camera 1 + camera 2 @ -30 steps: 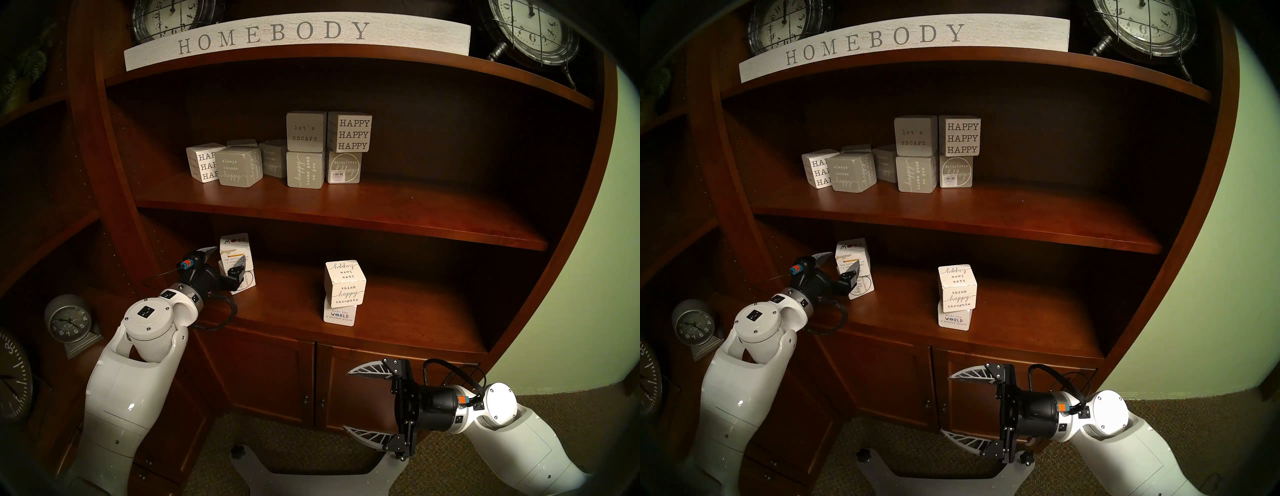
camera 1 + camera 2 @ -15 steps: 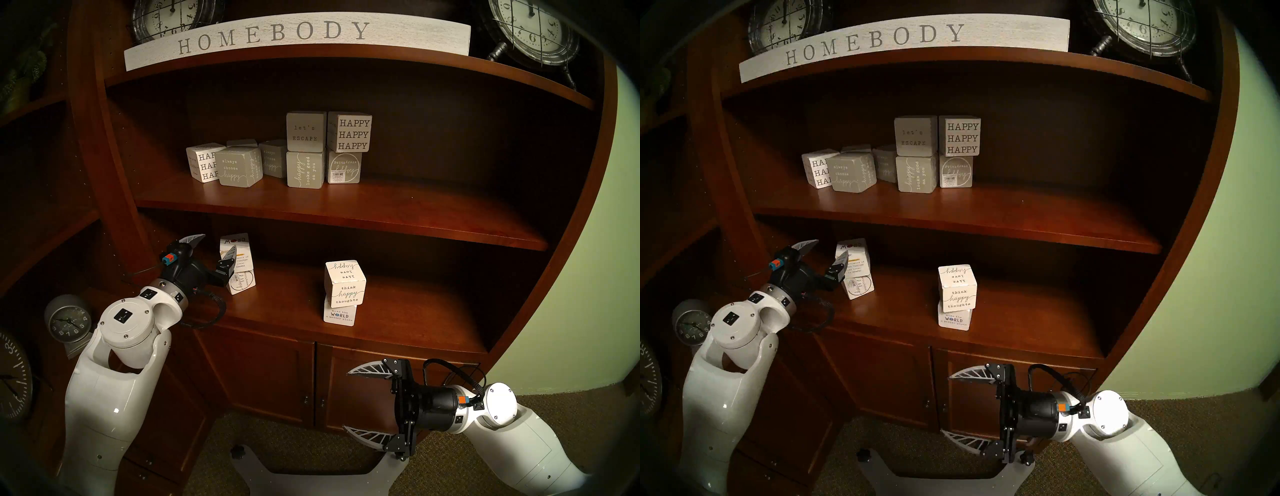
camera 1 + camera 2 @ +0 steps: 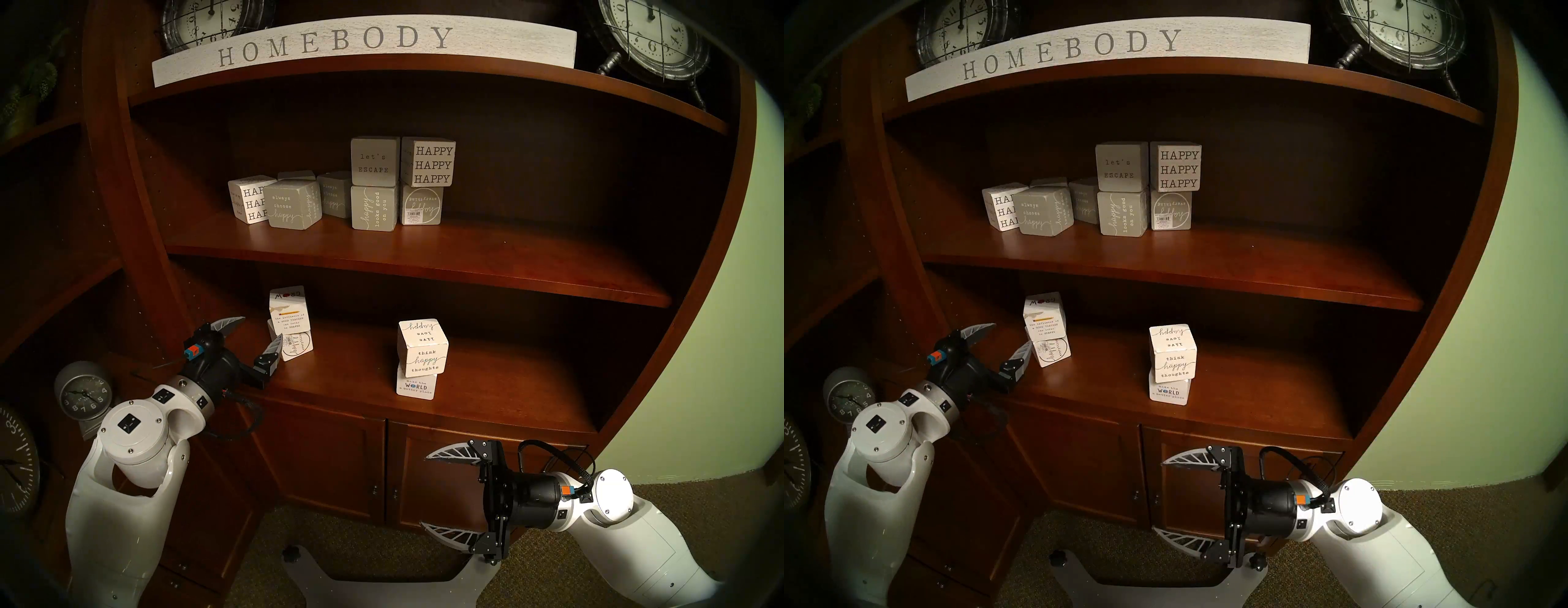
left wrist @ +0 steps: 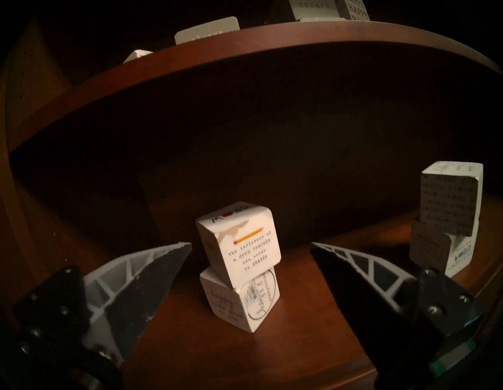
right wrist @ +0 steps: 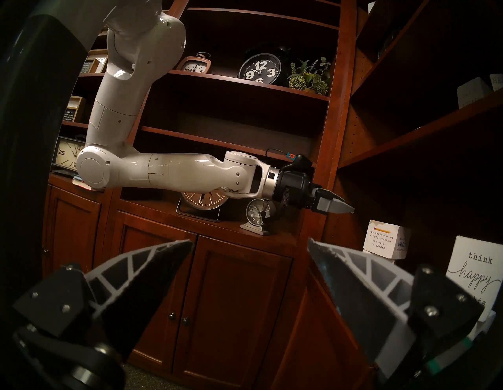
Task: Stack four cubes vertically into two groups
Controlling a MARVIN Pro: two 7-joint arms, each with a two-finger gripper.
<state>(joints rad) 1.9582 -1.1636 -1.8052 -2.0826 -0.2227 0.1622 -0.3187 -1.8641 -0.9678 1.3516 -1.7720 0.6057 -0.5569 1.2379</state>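
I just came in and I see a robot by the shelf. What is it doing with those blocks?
It is stacking white word blocks in twos on the lower shelf. The GROW block sits, a bit twisted, on the circled happy block. The think happy thoughts block sits on the WORLD block. The left gripper is open just in front of the first stack, holding nothing. The right gripper hangs open, lower down.

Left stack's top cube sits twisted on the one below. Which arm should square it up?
Left, probably. Its open left claw faces that GROW cube head-on, just short of it and touching nothing. The right claw, also open, hangs lower by the cabinet doors, pointing sideways.
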